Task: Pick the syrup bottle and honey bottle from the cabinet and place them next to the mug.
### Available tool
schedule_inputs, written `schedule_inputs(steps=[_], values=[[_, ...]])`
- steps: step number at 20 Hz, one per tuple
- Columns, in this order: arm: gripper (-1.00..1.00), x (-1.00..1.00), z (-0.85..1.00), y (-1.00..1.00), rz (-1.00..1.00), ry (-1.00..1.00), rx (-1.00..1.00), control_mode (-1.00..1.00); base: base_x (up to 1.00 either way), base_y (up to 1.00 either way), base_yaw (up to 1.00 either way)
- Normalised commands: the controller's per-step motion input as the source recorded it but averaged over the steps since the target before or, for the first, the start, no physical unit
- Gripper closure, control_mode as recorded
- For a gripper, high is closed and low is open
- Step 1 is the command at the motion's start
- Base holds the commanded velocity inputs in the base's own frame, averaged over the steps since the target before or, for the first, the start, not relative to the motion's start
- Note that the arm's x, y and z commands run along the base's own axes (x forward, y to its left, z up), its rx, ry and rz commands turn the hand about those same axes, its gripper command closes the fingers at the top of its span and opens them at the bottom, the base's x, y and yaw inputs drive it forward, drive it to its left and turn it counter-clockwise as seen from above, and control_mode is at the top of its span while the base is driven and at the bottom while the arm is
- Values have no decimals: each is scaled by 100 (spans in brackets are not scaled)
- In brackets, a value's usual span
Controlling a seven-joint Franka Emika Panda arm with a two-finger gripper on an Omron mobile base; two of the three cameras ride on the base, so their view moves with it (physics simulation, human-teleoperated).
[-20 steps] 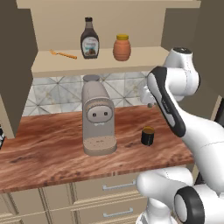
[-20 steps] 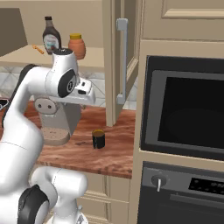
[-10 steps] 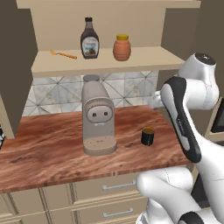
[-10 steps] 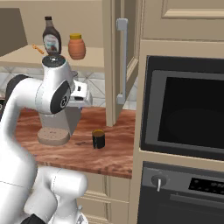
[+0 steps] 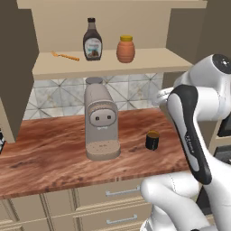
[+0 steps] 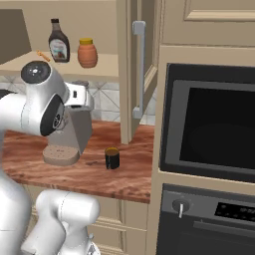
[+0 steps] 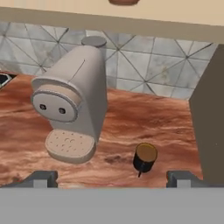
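Observation:
The syrup bottle (image 5: 92, 39) (image 6: 58, 42) stands upright on the cabinet shelf (image 5: 108, 66), and the honey bottle (image 5: 126, 48) (image 6: 87, 52) is just to its right. The mug (image 5: 152, 140) (image 6: 112, 158) (image 7: 145, 157) sits on the wooden counter, right of the coffee machine. My gripper (image 7: 111, 179) is open and holds nothing, its fingertips (image 7: 43, 178) far apart. It hangs above the counter's front and looks down at the mug and the machine. My hand (image 6: 79, 97) is below the shelf, well under both bottles. The honey bottle's base (image 7: 124, 1) peeks in at the hand view's top edge.
A grey coffee machine (image 5: 101, 122) stands mid-counter. An orange stick (image 5: 65, 56) lies on the shelf left of the syrup bottle. The open cabinet door (image 6: 130, 74) with its metal handle juts out beside the black oven (image 6: 209, 124). Drawers (image 5: 113, 194) run under the counter.
My arm has swung to the right in the left base view. The bottles, mug and coffee machine have not moved.

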Motion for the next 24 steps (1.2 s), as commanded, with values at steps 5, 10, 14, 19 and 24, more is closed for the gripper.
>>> schedule_inputs(steps=[5, 10, 14, 19, 24], values=[[-100, 0, 60, 34, 0, -19, 0, -100, 0, 0, 0], [-100, 0, 58, 34, 0, -23, 0, -100, 0, 0, 0], [-100, 8, 47, 16, 0, -22, 0, -100, 0, 0, 0], [-100, 6, 27, -6, -2, -9, 4, -100, 0, 0, 0], [-100, 0, 26, -12, -1, 6, 4, -100, 0, 0, 0]])
